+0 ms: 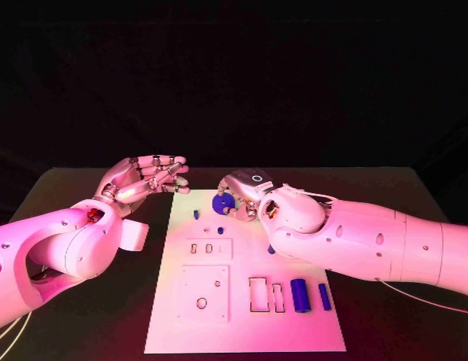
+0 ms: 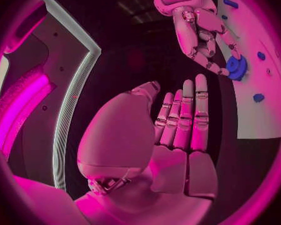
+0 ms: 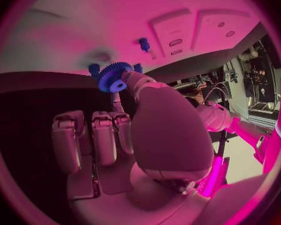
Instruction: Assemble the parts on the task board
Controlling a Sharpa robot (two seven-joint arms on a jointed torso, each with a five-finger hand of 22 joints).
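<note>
The white task board (image 1: 245, 301) lies in the middle of the black table. My right hand (image 1: 253, 192) hovers over the board's far end and pinches a blue gear (image 1: 223, 201) between its thumb and a finger. The right wrist view shows that gear (image 3: 114, 77) at the fingertips of my right hand (image 3: 128, 130), just above the board (image 3: 65, 30). My left hand (image 1: 147, 179) is raised past the board's far left corner, fingers stretched out and holding nothing. In the left wrist view, my left hand (image 2: 178, 130) faces the gear (image 2: 237, 67).
Small blue pegs (image 1: 196, 214) (image 1: 220, 230) stand on the board near the gear. Two blue cylinders (image 1: 298, 293) (image 1: 324, 296) lie at the near right beside slot recesses (image 1: 258, 294). Two raised plates with holes (image 1: 209, 248) (image 1: 204, 292) sit on the left half.
</note>
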